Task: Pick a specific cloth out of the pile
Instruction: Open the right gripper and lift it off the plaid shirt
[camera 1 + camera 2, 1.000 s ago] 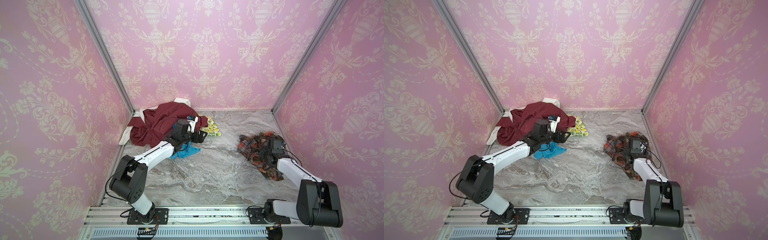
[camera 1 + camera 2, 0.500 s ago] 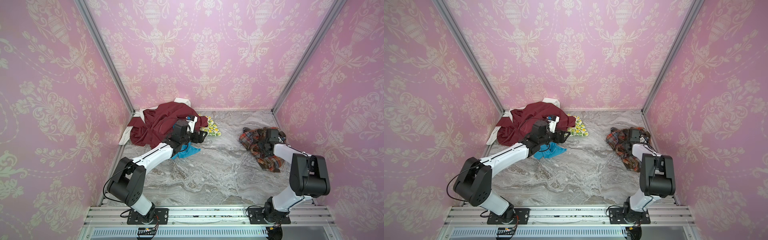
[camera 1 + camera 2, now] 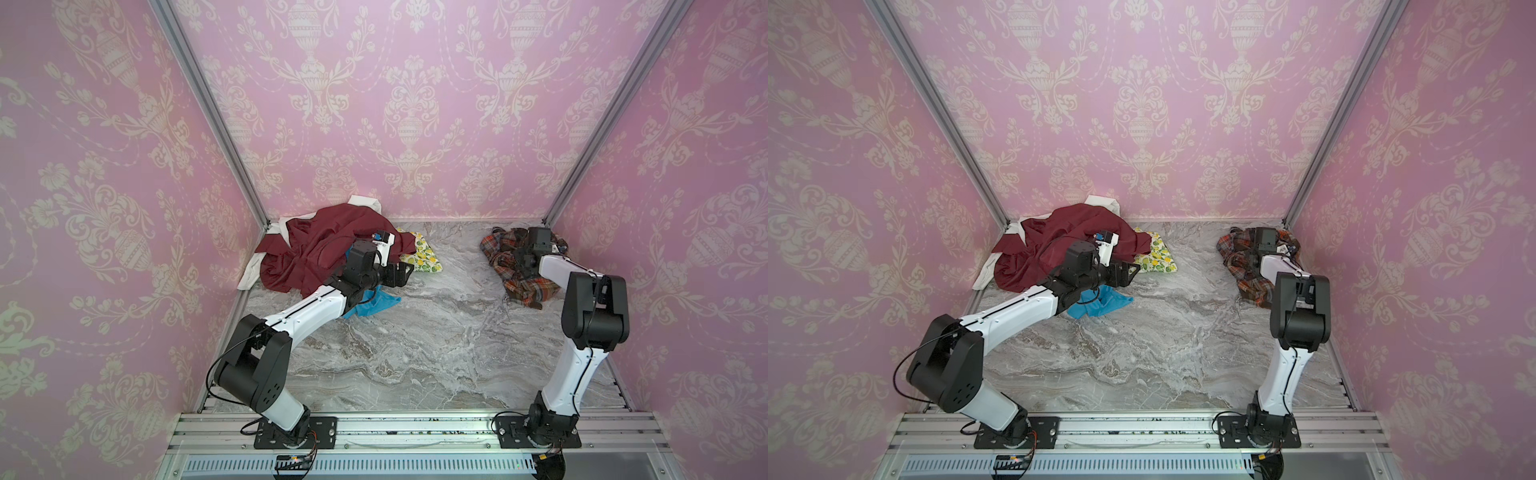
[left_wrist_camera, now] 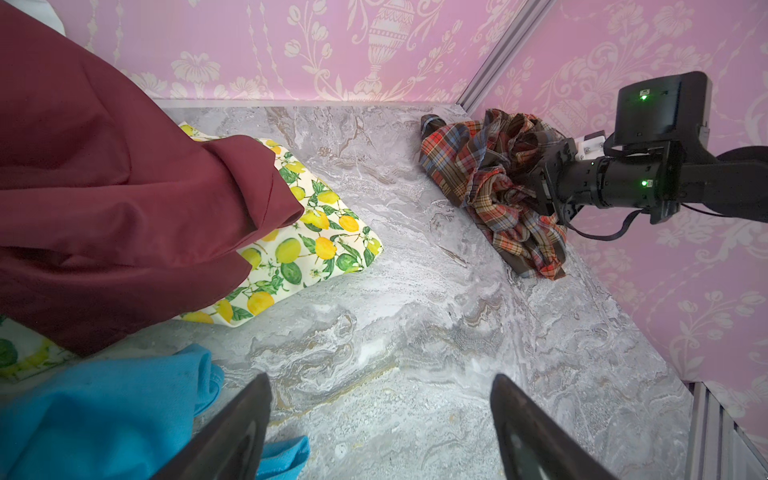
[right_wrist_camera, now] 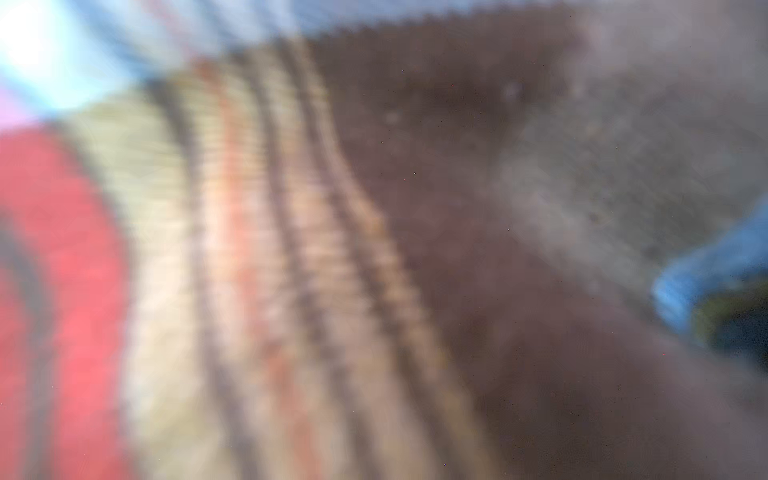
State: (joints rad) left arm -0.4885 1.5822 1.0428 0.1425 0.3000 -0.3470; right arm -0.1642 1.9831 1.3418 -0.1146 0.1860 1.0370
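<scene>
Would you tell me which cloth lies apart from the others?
The plaid cloth, alone on the right; the maroon cloth, blue cloth and lemon-print cloth cluster on the left.

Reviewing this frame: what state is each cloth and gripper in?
plaid flannel garment: bunched in the far right corner, apart from the pile.
maroon garment: heaped, draping over the lemon-print cloth.
lemon-print cloth: flat, partly covered.
blue cloth: crumpled beside the left gripper.
white cloth: mostly buried under the maroon garment.
left gripper: open, empty.
right gripper: pressed into the plaid; jaws hidden.
</scene>
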